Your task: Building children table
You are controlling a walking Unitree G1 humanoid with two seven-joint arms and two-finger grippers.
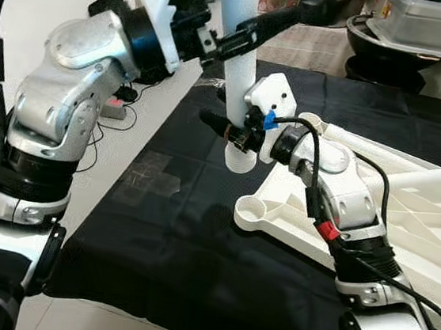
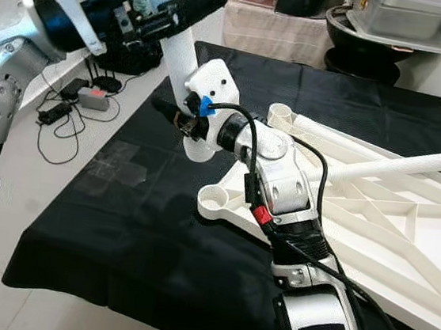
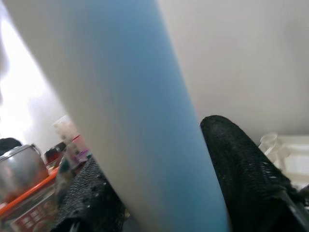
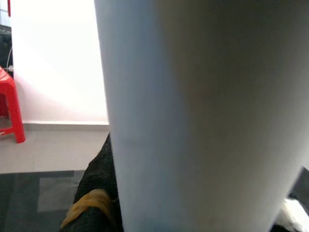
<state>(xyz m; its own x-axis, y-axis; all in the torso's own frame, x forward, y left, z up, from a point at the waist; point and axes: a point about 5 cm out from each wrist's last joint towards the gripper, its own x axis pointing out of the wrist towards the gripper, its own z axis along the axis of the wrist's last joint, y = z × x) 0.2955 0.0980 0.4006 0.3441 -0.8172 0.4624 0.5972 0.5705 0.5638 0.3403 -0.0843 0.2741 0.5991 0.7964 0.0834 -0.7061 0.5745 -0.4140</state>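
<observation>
Both arms are on the same white table leg (image 1: 239,71) right now, holding it roughly upright in the air over the black cloth (image 1: 173,231). The left gripper (image 1: 243,36) is clamped around it high up, black fingers closed on either side of the tube, and the right gripper (image 1: 236,135) is pinched on it near the bottom end (the wrist views are basically just a wall of white tube with a black finger (image 3: 241,174) beside it, so yeah, the grip looks solid).

The tabletop (image 1: 405,226) is lying upside down on the cloth to the robot's right, ribs facing up. Another leg (image 2: 396,165) is lying loose across it, not seated in a socket. The near corner socket (image 1: 251,210) is open and empty, and the held leg's lower end hangs a little up and to the left of it, not touching.

So I'd call it somewhere around the early-to-middle part: this leg needs lining up and pushing into that socket, then whatever corners remain, then flipping the whole thing over.
</observation>
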